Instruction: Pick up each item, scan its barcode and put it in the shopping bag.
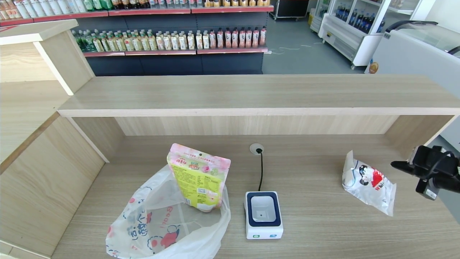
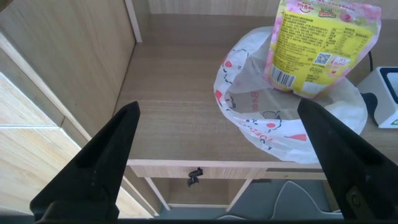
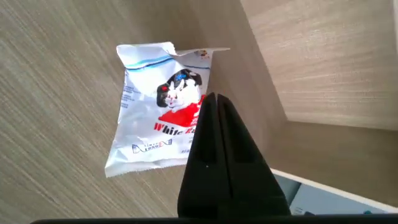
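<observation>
A white printed shopping bag lies open at the counter's front left. In its mouth a yellow and pink pouch stands upright, barcode side toward me; the left wrist view shows this pouch and the bag too. The white barcode scanner sits in the middle. To the right lies a white snack bag with a red and black figure. My right gripper hovers just right of it, shut and holding nothing; its joined tips hang over the snack bag. My left gripper is open, back from the counter's front left edge.
A raised wooden shelf overhangs the back of the counter, and a wooden side wall closes its left. The scanner's black cable runs to a grommet. Bare counter lies between the scanner and the snack bag.
</observation>
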Tool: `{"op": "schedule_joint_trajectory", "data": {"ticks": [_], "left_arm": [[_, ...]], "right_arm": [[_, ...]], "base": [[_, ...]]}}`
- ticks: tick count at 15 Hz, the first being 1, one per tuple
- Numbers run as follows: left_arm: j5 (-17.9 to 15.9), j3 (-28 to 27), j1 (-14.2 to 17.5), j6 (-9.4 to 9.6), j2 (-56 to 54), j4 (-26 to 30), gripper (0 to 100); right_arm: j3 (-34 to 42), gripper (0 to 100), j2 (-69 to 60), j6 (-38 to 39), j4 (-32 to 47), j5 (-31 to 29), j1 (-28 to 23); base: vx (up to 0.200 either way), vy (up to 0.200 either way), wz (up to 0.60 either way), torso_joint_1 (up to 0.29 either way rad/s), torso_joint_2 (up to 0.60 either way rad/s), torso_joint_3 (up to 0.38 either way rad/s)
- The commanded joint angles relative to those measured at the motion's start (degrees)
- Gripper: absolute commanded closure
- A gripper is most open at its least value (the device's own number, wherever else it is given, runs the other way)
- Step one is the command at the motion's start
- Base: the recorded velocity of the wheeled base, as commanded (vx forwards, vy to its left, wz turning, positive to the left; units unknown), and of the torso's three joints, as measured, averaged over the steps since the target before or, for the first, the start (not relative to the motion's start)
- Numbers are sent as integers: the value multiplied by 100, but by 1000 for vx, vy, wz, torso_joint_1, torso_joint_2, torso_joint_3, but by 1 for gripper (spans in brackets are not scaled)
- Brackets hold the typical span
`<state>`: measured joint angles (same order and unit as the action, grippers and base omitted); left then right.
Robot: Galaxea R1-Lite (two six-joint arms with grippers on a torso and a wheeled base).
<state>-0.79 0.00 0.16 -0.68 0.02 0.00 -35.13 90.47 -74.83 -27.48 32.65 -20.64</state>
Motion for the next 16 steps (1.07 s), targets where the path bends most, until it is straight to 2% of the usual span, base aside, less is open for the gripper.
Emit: {"op": "schedule_joint_trajectory", "data": {"ticks": [1,4,5,8,12,13,16], "left_arm": [[0,0,2,-2,-2,0,0],[0,0,2,-2,-2,0,0],[0,0,2,-2,-2,0,0],[0,0,2,-2,-2,0,0],[0,0,2,-2,-2,0,0],[0,0,2,-2,-2,0,0],[0,0,2,-2,-2,0,0]], "right_arm": [[68,100,-433,188,-38,163,60],[-90,100,-187,1234,-47,181,-107],[-99,0,-91,1427,-38,163,-212],[-266,0,419,1638,-30,154,-432],[-2015,0,1817,1638,1183,-355,-494],[-2200,0,1984,1629,1465,-355,-467],[-2279,0,2300,1655,1667,-364,-362]], "base": [[0,0,0,0,0,0],[0,0,0,0,0,0],[0,0,0,0,0,0],[0,0,0,0,0,0],[0,0,0,0,0,0],[0,0,0,0,0,0],[0,0,0,0,0,0]]}}
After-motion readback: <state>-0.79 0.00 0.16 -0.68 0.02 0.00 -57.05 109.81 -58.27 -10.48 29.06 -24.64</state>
